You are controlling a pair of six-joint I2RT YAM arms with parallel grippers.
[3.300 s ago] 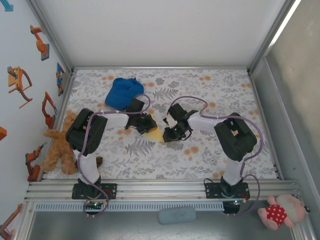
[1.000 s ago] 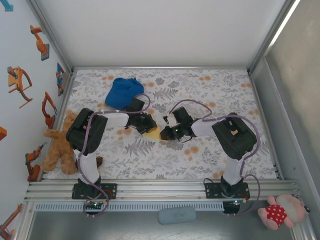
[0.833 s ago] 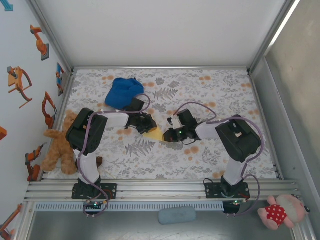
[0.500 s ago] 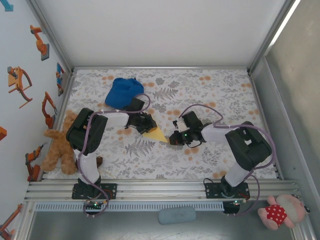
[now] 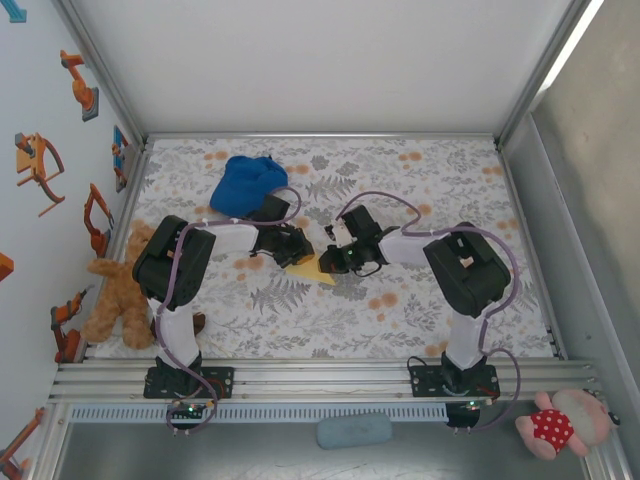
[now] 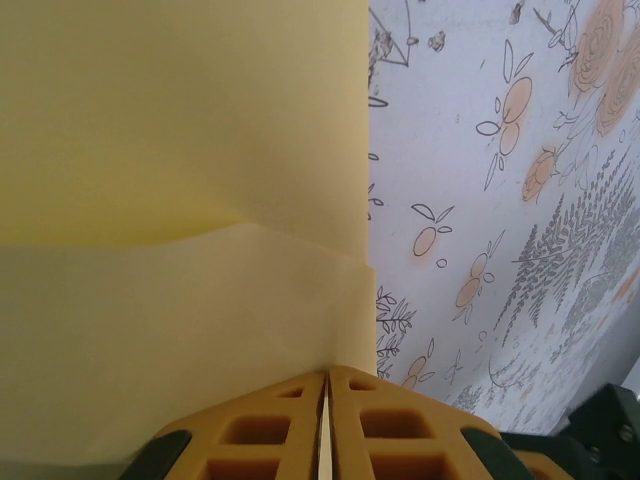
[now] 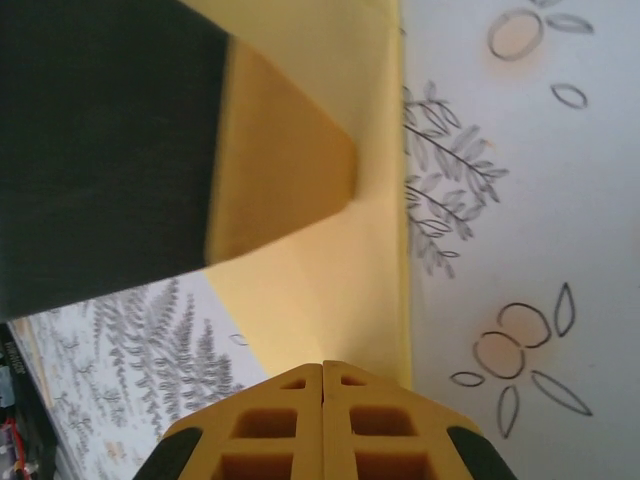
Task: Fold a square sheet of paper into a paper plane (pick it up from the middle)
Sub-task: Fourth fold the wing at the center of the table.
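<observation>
The left gripper (image 5: 292,249) has its jaws pressed together on the yellow sheet of paper (image 5: 312,270), with a thin pale edge of the paper caught between the pads (image 6: 290,425); the folded sheet spreads ahead of the jaws and to their left. The right gripper (image 5: 335,262) has its jaws closed tight. The paper reaches up to their tips on the flowered table cloth (image 7: 500,200), but I cannot tell if they hold it.
</observation>
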